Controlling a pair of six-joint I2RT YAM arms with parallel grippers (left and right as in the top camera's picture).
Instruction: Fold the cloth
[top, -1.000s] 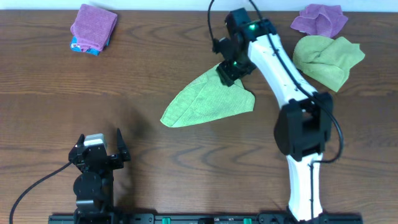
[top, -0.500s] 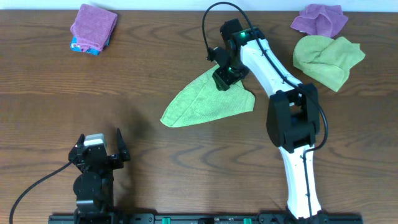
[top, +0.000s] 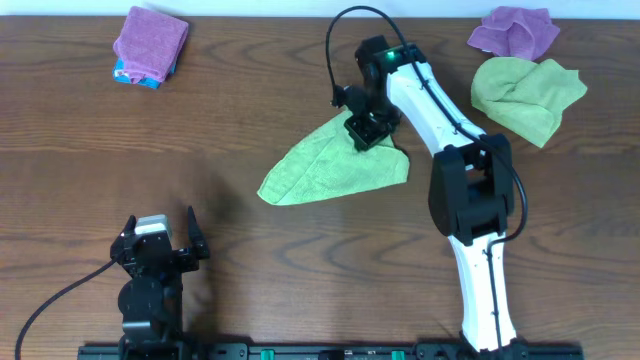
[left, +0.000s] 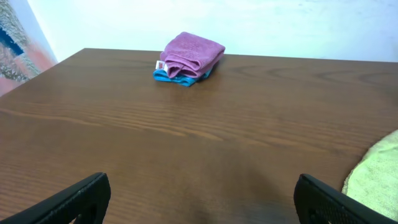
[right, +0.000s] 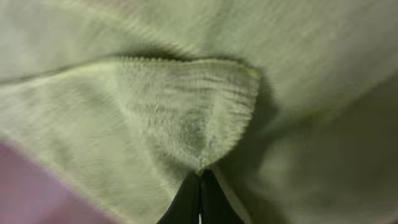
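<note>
Cloth: lime-green, lies mid-table as a rough triangle, tapering toward the near left. Right gripper is down on its far edge. In the wrist view the jaws are closed together, pinching a raised fold of the cloth. Left gripper is raised at the near left of the wooden table, jaws spread wide, well apart from the cloth. Second lime-green cloth and crumpled purple cloth lie far right. Folded purple cloth lies far left.

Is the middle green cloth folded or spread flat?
Partly folded: the cloth lies as a rough triangle, layers overlapping, its top corner pinched by the shut right gripper.
</note>
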